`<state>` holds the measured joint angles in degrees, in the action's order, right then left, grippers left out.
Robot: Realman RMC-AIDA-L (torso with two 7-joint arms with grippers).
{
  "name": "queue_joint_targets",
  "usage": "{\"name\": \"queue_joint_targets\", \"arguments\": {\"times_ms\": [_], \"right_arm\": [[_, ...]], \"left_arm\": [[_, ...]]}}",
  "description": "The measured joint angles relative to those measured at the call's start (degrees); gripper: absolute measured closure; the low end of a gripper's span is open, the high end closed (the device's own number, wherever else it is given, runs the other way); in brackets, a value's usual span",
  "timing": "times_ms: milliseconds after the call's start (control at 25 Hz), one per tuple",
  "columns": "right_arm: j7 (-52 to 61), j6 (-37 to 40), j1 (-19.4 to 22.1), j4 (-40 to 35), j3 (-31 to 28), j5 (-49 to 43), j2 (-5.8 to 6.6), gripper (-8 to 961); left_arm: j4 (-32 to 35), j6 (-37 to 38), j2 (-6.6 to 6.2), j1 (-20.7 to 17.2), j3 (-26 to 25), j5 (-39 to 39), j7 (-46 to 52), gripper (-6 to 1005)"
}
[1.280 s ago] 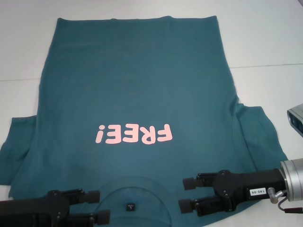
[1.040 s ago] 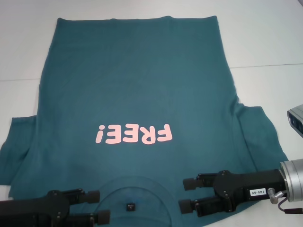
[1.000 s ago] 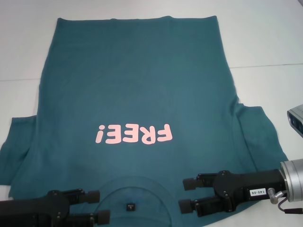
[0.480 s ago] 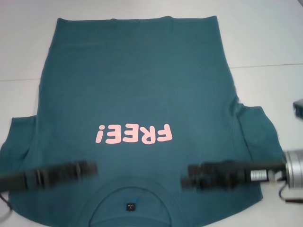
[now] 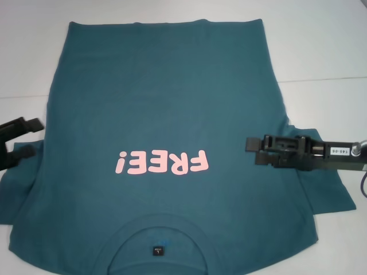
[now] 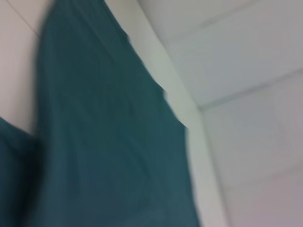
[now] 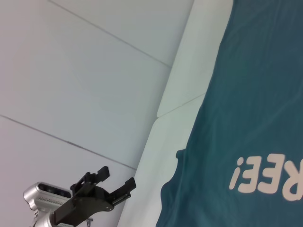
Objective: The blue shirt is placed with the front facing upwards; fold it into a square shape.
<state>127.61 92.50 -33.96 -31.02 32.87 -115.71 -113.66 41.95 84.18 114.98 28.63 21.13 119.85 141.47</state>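
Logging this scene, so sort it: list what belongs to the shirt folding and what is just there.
Job:
the blue shirt, flat, lettering up
left gripper, open over the left sleeve
right gripper, over the right sleeve

Just there:
white table, which carries the shirt; nothing else lies about.

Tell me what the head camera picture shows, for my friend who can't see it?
A blue shirt lies flat, front up, on a white table, its pink "FREE!" lettering upside down and collar nearest the camera. The left gripper, open, is over the shirt's left sleeve; the right gripper is by the right sleeve.
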Motion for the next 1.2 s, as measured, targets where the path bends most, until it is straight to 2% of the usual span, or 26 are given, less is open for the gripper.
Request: {"name": "queue_joint_targets", "arguments": {"times_ms": [40, 240, 560, 1200], "right_arm": [[0.45, -0.02, -0.31, -0.01, 0.00, 0.02, 0.45, 9], [0.45, -0.40, -0.82, -0.03, 0.17, 0.04, 0.75, 9], [0.47, -0.58, -0.70, -0.09, 0.03, -0.17, 0.80, 8], [0.39, -1.62, -0.27, 0.06, -0.09, -0.23, 0.90, 9]], "left_arm": [[0.08, -1.85, -0.26, 0.33, -0.19, 1.17, 0.16, 187], [-0.34, -11.04, -1.08, 2.10, -0.41, 7.92, 0.89, 188], [-2.29, -19.14, -1.28, 2.98, -0.01, 11.75, 0.40, 188], [-4.78, -22.73, -1.34, 3.39, 0.12, 17.02, -0.09, 187]]}}
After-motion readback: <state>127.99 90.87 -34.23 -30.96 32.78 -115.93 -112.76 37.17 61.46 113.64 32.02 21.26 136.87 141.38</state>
